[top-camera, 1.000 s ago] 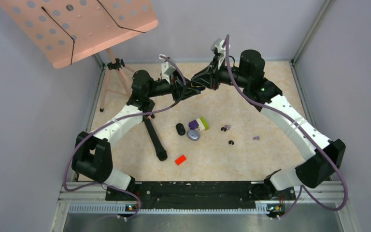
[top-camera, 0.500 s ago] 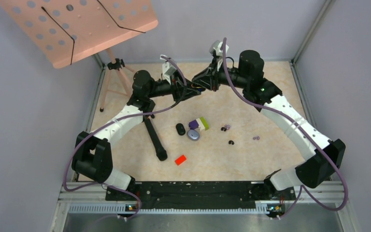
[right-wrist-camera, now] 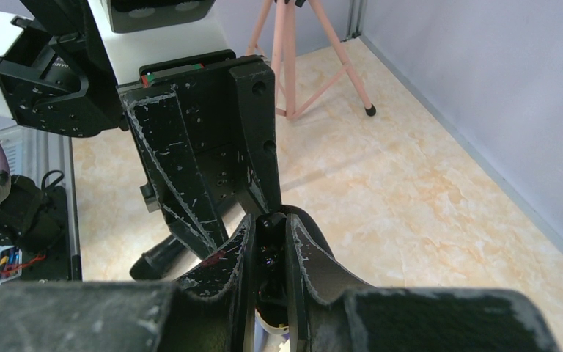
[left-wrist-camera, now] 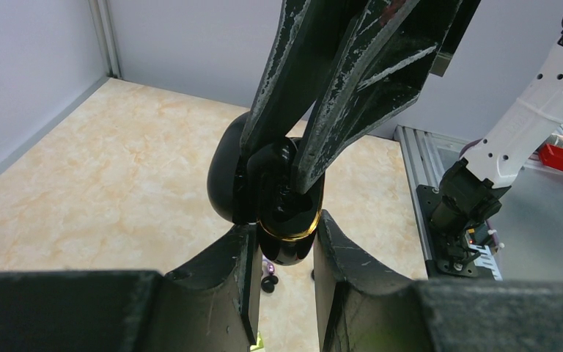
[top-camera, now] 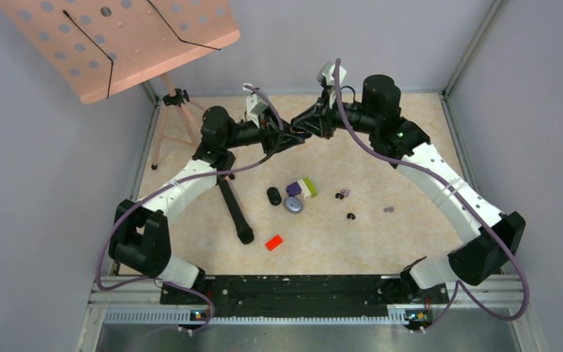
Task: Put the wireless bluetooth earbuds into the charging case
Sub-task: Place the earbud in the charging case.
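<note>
Both grippers meet in the air over the back middle of the table. My left gripper (top-camera: 287, 139) (left-wrist-camera: 284, 235) is shut on an open black charging case with a gold rim (left-wrist-camera: 287, 233). My right gripper (top-camera: 303, 130) (right-wrist-camera: 270, 229) is shut on a glossy black earbud (right-wrist-camera: 270, 253) and holds it at the case's opening. Its fingers (left-wrist-camera: 352, 88) come down onto the case in the left wrist view. On the table lie pale purple earbuds (top-camera: 343, 194), a black earbud (top-camera: 350, 216) and another purple earbud (top-camera: 388, 209).
A black pebble case (top-camera: 274, 196), a purple case (top-camera: 293, 204) and a purple-green block (top-camera: 302, 188) lie at mid table. A red block (top-camera: 273, 242) lies nearer. A black tripod leg (top-camera: 234, 213) and a pink stand (top-camera: 168, 95) stand at the left.
My right wrist has shifted slightly down. Both grippers keep their hold, and the things on the table have not moved.
</note>
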{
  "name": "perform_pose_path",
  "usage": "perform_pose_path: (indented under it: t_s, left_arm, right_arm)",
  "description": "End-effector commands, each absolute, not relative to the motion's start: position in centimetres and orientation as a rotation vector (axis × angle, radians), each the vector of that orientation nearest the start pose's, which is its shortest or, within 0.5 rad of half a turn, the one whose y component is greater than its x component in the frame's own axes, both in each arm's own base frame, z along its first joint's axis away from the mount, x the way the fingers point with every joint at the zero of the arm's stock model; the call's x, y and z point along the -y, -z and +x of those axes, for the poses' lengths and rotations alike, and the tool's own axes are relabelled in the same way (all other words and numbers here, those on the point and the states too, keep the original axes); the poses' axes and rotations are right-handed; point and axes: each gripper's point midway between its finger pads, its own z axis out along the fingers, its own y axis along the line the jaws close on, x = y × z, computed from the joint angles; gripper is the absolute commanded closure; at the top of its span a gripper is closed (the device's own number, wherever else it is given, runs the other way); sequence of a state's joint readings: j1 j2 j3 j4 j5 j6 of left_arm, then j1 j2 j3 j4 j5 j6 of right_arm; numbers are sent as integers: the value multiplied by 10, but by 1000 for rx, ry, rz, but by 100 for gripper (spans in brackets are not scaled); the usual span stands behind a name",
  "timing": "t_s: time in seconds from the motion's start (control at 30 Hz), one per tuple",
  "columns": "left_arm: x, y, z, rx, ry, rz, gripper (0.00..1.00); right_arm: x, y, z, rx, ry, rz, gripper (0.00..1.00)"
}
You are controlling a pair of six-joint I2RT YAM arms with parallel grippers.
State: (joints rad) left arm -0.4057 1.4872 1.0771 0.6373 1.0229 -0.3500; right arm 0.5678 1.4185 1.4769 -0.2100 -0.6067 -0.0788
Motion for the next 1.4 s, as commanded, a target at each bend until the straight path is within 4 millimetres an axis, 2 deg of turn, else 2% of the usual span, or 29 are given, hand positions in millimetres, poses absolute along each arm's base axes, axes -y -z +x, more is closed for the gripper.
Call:
perform_pose_path:
  t_s: [0.0,0.6,1.37]
  left_arm:
    - [297,-364,307,-1140,1192,962,100]
    - [297,-353,311,-1179,1179,967,100]
    - [296,-345,306,-1174,1165,1021,100]
  right_arm:
    - [-317,-390,301,-1455,-885,-1013,100]
    - [-316,-403,304,-1465,-861,-1010,100]
    - [-318,-382,309,-1543,-830,-1106,100]
